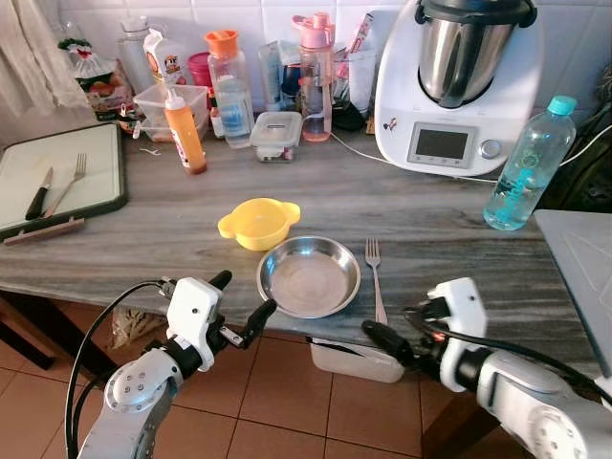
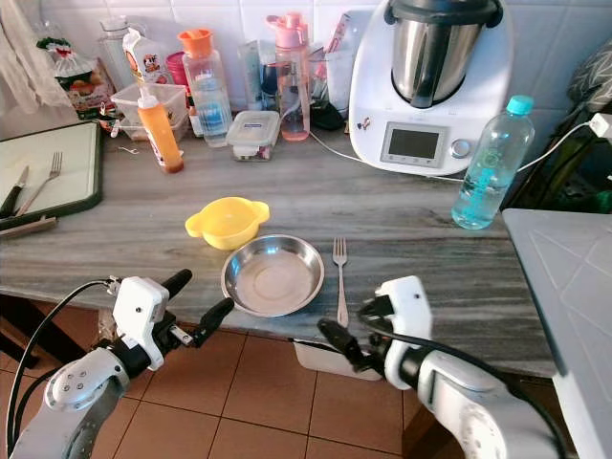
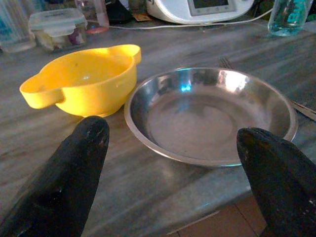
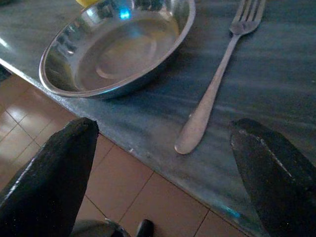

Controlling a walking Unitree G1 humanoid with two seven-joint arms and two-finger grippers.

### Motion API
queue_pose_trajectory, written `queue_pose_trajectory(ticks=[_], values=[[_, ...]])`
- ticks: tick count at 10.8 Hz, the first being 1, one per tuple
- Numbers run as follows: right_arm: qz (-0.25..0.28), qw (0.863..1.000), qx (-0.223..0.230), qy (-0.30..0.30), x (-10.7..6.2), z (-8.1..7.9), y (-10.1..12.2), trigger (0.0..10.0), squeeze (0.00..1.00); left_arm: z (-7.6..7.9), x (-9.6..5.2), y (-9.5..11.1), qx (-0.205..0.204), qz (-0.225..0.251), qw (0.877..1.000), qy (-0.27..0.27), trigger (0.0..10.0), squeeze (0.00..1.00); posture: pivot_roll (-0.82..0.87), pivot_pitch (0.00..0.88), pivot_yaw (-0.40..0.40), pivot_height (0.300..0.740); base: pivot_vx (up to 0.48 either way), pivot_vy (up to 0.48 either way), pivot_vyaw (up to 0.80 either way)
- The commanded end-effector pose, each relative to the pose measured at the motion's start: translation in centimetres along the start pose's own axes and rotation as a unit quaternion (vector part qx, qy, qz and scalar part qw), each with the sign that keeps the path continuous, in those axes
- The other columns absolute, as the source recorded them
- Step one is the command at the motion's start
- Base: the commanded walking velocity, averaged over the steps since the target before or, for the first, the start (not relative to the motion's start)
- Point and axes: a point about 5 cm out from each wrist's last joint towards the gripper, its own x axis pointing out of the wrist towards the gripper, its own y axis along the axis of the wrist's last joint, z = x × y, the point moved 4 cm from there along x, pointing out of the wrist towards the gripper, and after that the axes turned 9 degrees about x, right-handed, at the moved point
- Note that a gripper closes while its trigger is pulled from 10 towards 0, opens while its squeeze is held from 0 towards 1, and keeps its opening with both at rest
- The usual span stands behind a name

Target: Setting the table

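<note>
A stainless steel plate [image 1: 309,277] sits near the front edge of the grey marbled desk [image 1: 172,229], and everything else is placed from it. Touching its rear left rim is a yellow two-handled bowl [image 1: 258,223]; just to its right a fork [image 1: 375,277] lies with tines pointing toward the wall. The left pincer [image 1: 241,304] hovers off the desk edge just in front and to the left of the plate, fingers spread wide and released, holding nothing. The right pincer [image 4: 163,173] hangs off the edge in front and to the right of the plate, near the fork's handle, likewise released. Well behind the plate stand an orange sauce bottle [image 1: 185,131], a white kitchen machine [image 1: 457,86] and a blue-capped water bottle [image 1: 529,164].
</note>
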Motion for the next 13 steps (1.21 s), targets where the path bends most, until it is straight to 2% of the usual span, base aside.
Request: queue_pose_trajectory(ticks=[1,3,4,5,6,7,8,10,11,13], values=[[0.017,1.0,-0.013,0.021,-0.7,-0.8,0.9,10.0,0.0,-0.2,-0.1,0.7,0.005,0.007,1.0,0.003,10.0,0.0,0.02,0.005,0.074,0.74,0.0,0.0,0.0],[0.045,0.996,-0.022,0.07,-1.3,-2.0,2.5,10.0,0.0,-0.2,-0.1,1.1,0.008,0.011,1.0,0.003,10.0,0.0,0.02,0.005,0.073,0.74,0.0,0.0,0.0],[0.065,0.993,-0.043,0.087,-1.5,-2.6,3.7,10.0,0.0,-0.3,-0.1,1.4,0.009,0.013,1.0,0.005,10.0,0.0,0.02,0.006,0.07,0.74,0.0,0.0,0.0],[0.097,0.991,-0.048,0.085,-1.4,-2.7,4.9,10.0,0.0,-0.4,-0.2,1.7,0.009,0.015,1.0,0.007,10.0,0.0,0.02,0.006,0.067,0.74,0.0,0.0,0.0],[0.153,0.984,-0.069,0.052,-0.8,-2.4,6.7,10.0,0.0,-0.5,-0.3,2.0,0.01,0.019,1.0,0.014,10.0,0.0,0.03,0.006,0.064,0.74,0.0,0.0,0.0],[0.173,0.978,-0.117,0.017,0.1,-2.5,7.1,10.0,0.0,-0.6,-0.3,2.2,0.01,0.022,0.999,0.024,10.0,0.0,0.04,0.004,0.058,0.74,0.0,0.0,0.0],[0.177,0.973,-0.146,-0.007,0.7,-2.4,7.0,10.0,0.0,-0.8,-0.3,2.3,0.014,0.022,0.999,0.036,10.0,0.0,0.05,0.0,0.05,0.74,0.0,0.0,0.0],[0.199,0.961,-0.183,-0.058,3.0,-2.9,6.6,10.0,0.0,-3.0,0.1,1.9,0.024,0.006,0.99,0.138,10.0,0.0,0.08,0.0,0.017,0.74,0.0,0.0,0.0],[0.209,0.962,-0.16,-0.066,3.9,-2.8,6.3,10.0,0.0,-3.8,0.4,2.0,0.016,0.007,0.983,0.184,10.0,0.0,0.09,0.0,0.01,0.74,0.0,0.0,0.0],[0.219,0.958,-0.168,-0.075,4.6,-2.8,6.1,10.0,0.0,-3.9,1.2,2.5,0.0,0.015,0.976,0.218,10.0,0.0,0.11,0.0,-0.006,0.74,0.0,0.0,-0.34]])
